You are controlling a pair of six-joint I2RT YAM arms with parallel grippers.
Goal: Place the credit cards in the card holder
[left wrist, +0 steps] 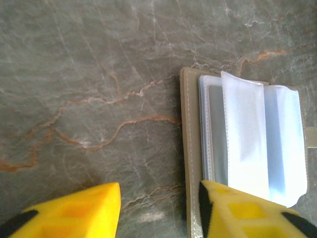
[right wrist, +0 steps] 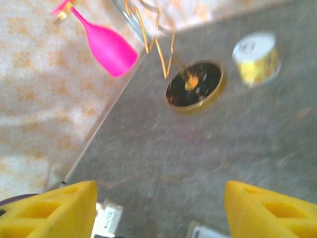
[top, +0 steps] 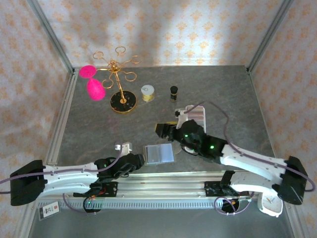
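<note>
Left wrist: left pincer (left wrist: 159, 191) released, empty; card holder (left wrist: 190, 148) lying open just right of it, one finger over its cover. Right pincer (right wrist: 159, 188) released, empty. Risk: snagging that cover on moving off, dragging it across the worktop (left wrist: 74, 74), flopping sleeves (left wrist: 247, 144) shut.

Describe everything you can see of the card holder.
The card holder lies open and flat on the grey marbled table, between the two arms in the top view. Its outer cover looks like grey-green stitched fabric or leather, with a small tab at one edge. Inside, bluish clear plastic sleeves fan out, one standing partly lifted. One yellow finger of the left gripper overlaps its near corner; whether it touches cannot be told.
</note>
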